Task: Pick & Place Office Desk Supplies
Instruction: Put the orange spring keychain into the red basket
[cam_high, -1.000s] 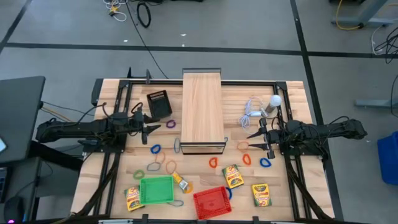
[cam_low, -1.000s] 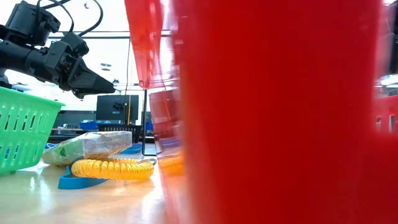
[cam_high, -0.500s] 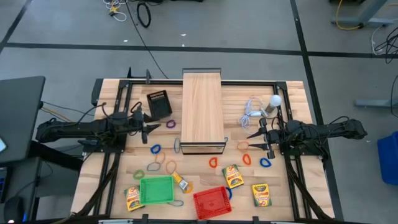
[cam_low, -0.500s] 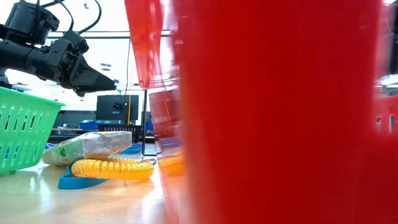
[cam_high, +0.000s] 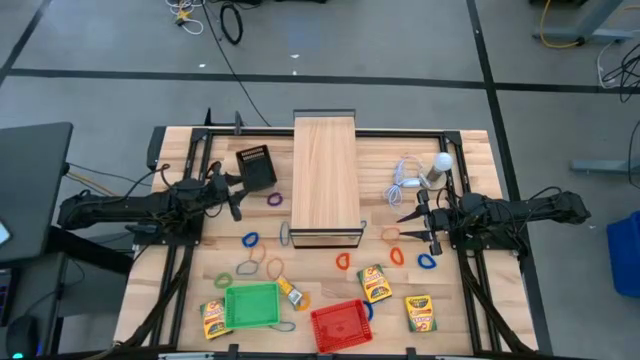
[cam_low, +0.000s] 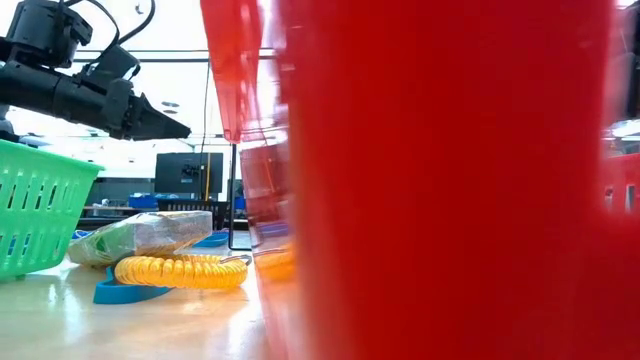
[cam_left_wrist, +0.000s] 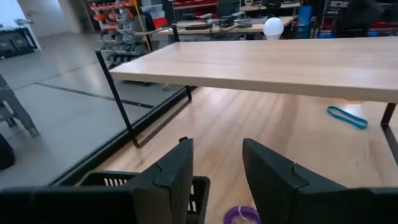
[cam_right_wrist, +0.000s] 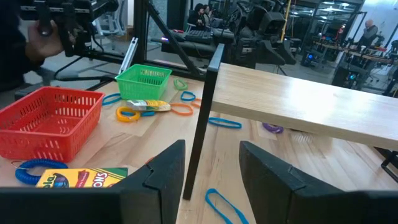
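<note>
Purple loop (cam_left_wrist: 241, 216) cut off below left pincer (cam_left_wrist: 217, 177).

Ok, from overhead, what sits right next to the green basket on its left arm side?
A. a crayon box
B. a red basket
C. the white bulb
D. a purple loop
A: in the high view a yellow-and-green crayon box lies against the green basket on the left arm's side.
</note>
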